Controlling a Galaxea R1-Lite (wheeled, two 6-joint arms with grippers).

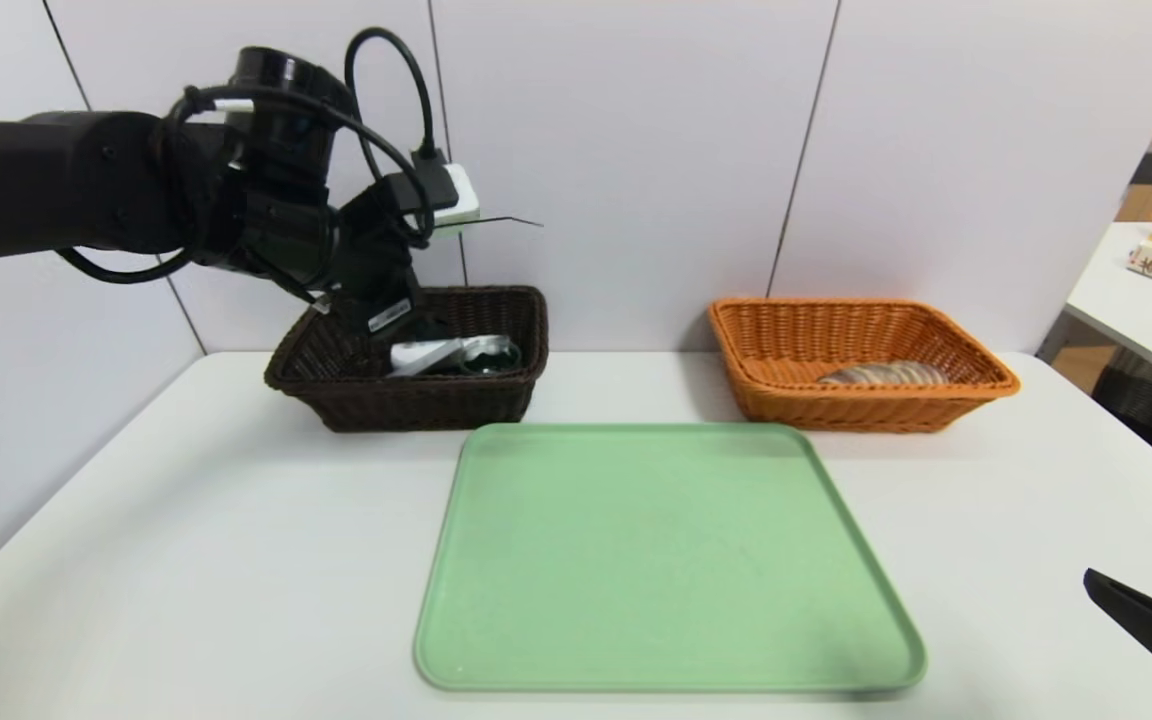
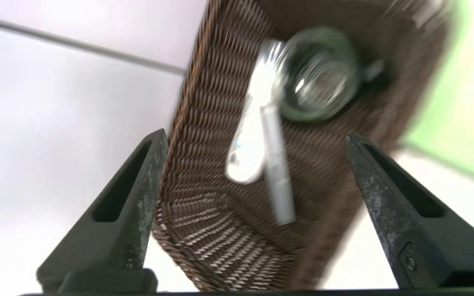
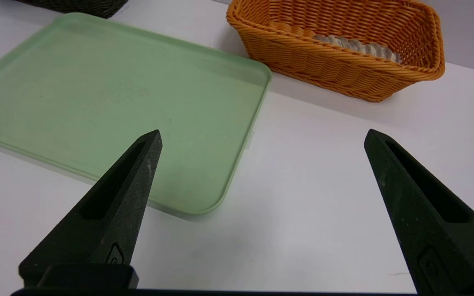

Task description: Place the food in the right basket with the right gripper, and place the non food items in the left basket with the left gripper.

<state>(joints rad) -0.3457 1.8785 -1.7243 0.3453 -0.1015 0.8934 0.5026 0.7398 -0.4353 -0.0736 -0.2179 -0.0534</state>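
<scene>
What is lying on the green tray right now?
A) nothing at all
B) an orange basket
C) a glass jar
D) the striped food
A, because the green tray shows only its bare surface, while the orange basket stands behind it on the table.

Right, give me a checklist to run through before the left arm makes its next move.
1. Left gripper open, nothing between its fingers: ok.
2. White item inside the dark basket: ok.
3. Round, clear-and-green item inside that basket: ok.
4. Green tray cleared of items: ok.
5. Striped food-like item in the orange basket: ok; whether it is food: cannot tell.
6. Right gripper open and empty, off to the tray's right: ok.
</scene>
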